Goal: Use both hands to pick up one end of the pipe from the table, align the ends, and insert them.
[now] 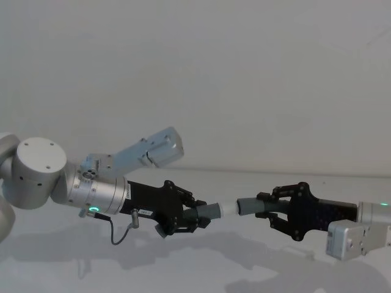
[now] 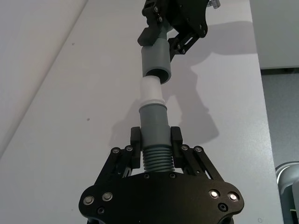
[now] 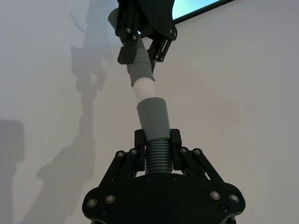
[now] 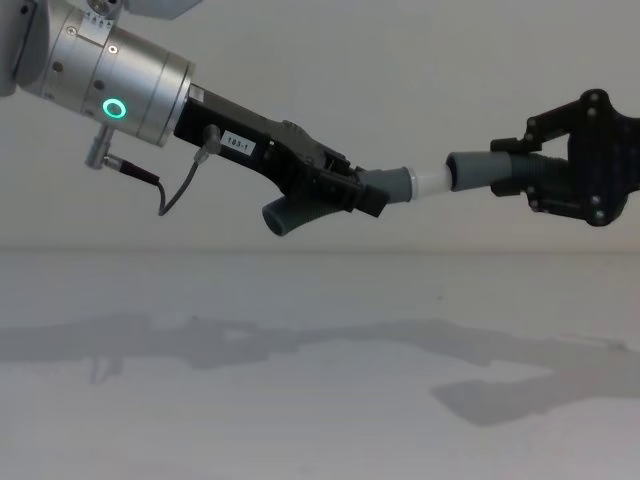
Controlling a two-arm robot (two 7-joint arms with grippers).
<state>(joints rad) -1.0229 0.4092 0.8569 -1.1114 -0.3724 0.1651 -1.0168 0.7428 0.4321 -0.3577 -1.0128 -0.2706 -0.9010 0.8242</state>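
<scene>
**Both pipe pieces up in the air, white tip sitting right at the socket mouth**

So here's the state of things. The left black two-fingered gripper [image 1: 197,218] comes in from the left of the head view on its silver arm with the green ring, and its fingers are clamped on one dark grey-teal bent plastic tube piece [image 1: 208,212]. You can see the ribbed part of that piece pinched between the fingers [image 2: 137,136] in the left wrist view, with its narrower white plug tip [image 2: 151,89] pointing straight away from the camera.

The right black two-fingered gripper [image 1: 267,212] reaches in from the right edge of the head view, fingers closed around the other dark grey-teal tube piece [image 1: 253,206]. In the right wrist view that piece's ribbed section sits between the fingers [image 3: 175,139] and its open round grey socket mouth [image 3: 151,101] faces the other piece.

In the chest view both pieces hang in the upper middle of the frame, well above the plain matte white-grey table [image 4: 320,380], roughly end to end. The white tip bridges the two grey bodies and its far end meets the socket mouth; I can't tell how far in it goes, if at all. In the right wrist view the two pieces sit at a slight angle to each other, not in one straight line.
</scene>
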